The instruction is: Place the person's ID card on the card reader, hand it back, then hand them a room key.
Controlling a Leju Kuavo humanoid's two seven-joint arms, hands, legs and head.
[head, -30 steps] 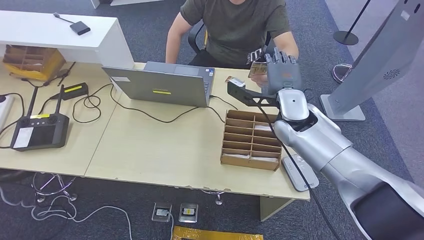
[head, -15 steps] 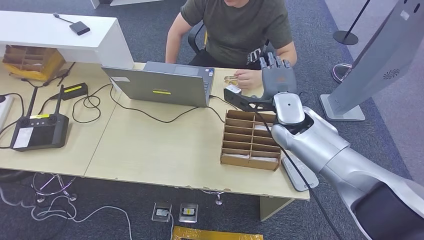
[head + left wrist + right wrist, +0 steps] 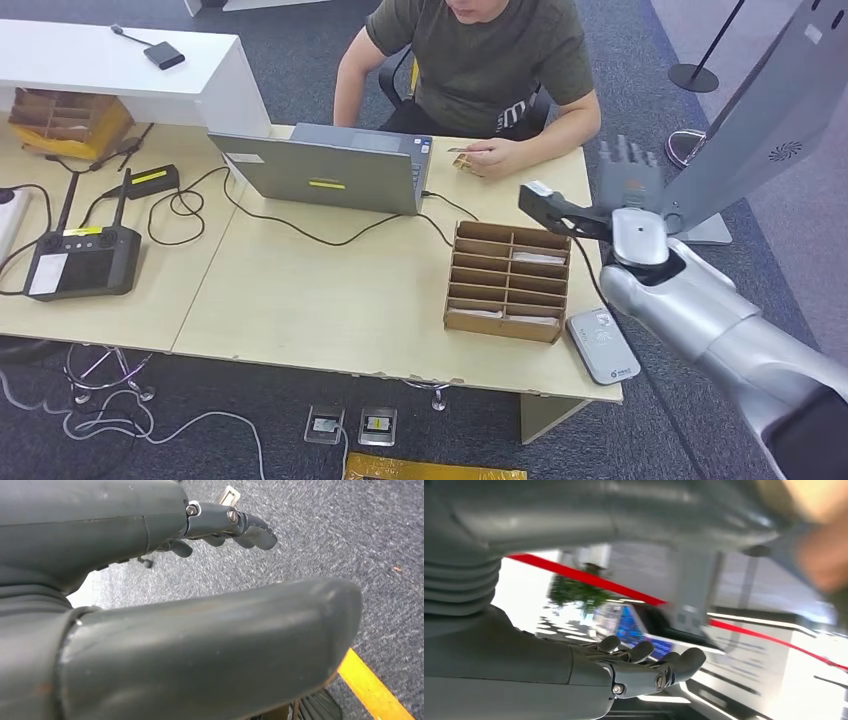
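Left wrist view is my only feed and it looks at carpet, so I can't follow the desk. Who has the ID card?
Observer: The person's hand holds the ID card over the desk, beside the laptop.
Operator: Is the right hand holding anything?
Observer: No. The right hand is raised, fingers apart and empty, past the desk's right edge.
Operator: And the card reader?
Observer: The card reader lies bare at the desk's near right corner, beside the wooden tray.

Head cam high over desk (image 3: 330, 300) (wrist cams close-up).
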